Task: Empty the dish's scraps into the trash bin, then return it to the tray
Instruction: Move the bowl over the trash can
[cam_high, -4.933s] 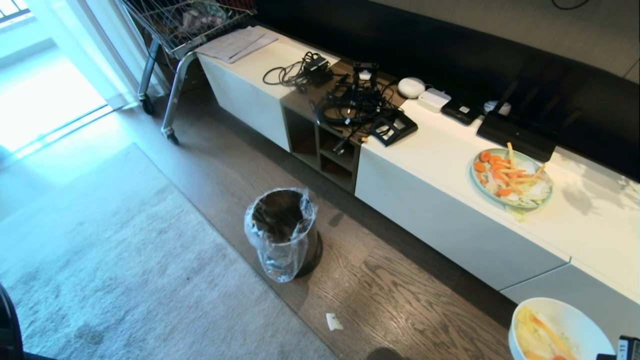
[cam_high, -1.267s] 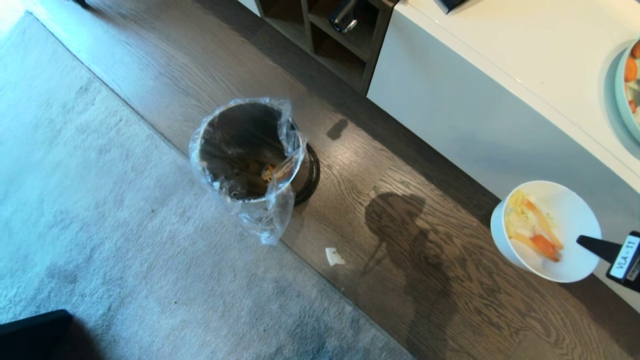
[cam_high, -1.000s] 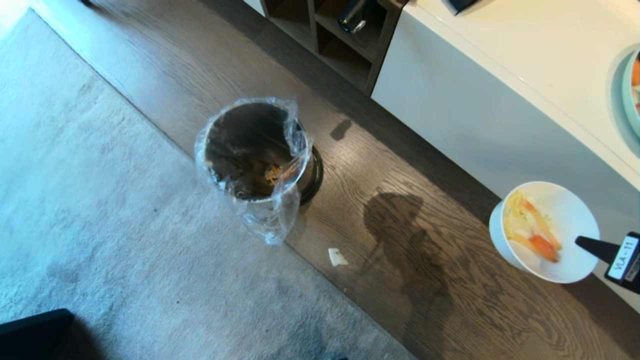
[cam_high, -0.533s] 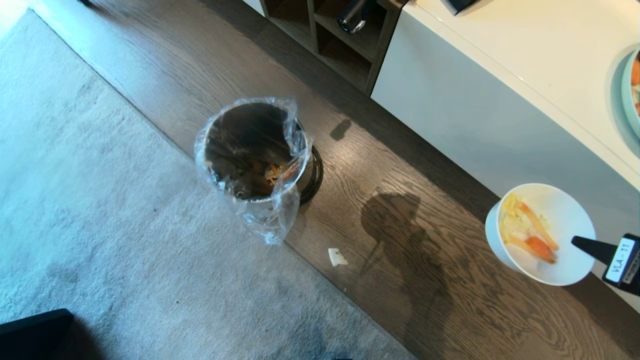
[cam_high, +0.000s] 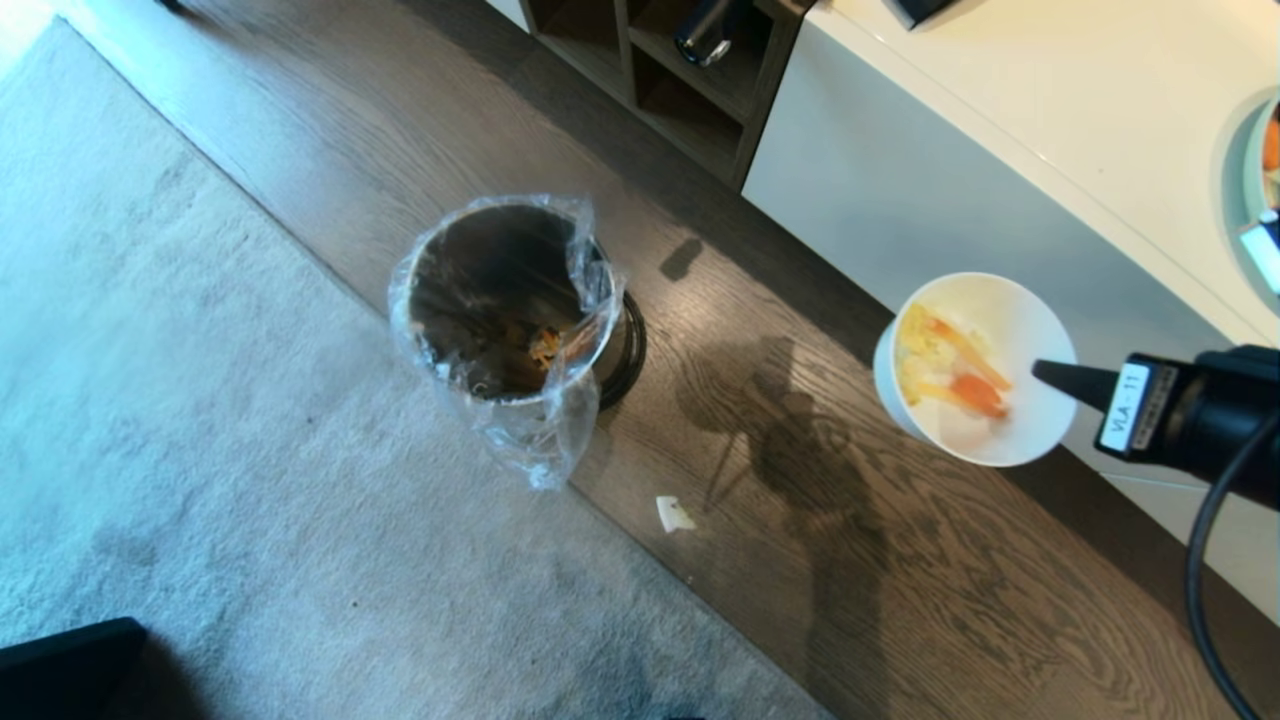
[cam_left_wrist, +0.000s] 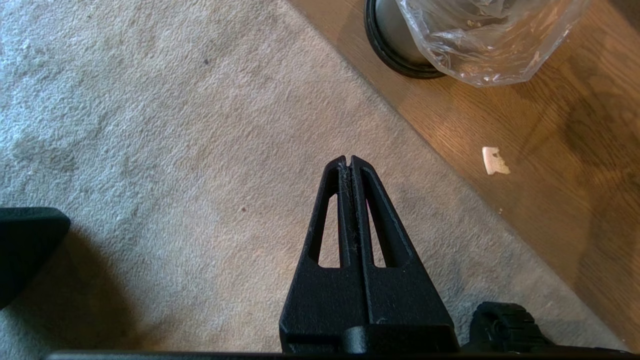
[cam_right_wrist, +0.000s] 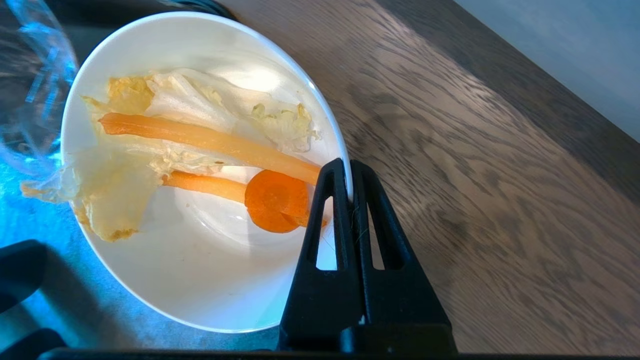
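The left gripper (cam_left_wrist: 350, 162) hangs over the grey rug (cam_high: 200, 420), its two fingers pressed flat together with nothing between them, on the rug side of the trash bin (cam_high: 510, 300). The trash bin stands upright on the wooden floor (cam_high: 900, 580) right at the rug's edge, its clear liner bag (cam_high: 530, 440) folded over the rim and sagging down the near side; a few orange bits lie at its bottom. On the floor just beyond the trash bin, toward the robot, lies a small white fragment (cam_high: 675, 514). Farther right of the trash bin, well apart from it and in the air above the floor, is the dish (cam_high: 975, 368), in front of the white cabinet (cam_high: 900, 200). The right gripper (cam_right_wrist: 349, 172) is clamped tight on the dish's rim, one finger inside the wall and one outside. The scraps (cam_right_wrist: 200, 155) lie inside it: pale limp leaves, two orange strips and a round orange slice.
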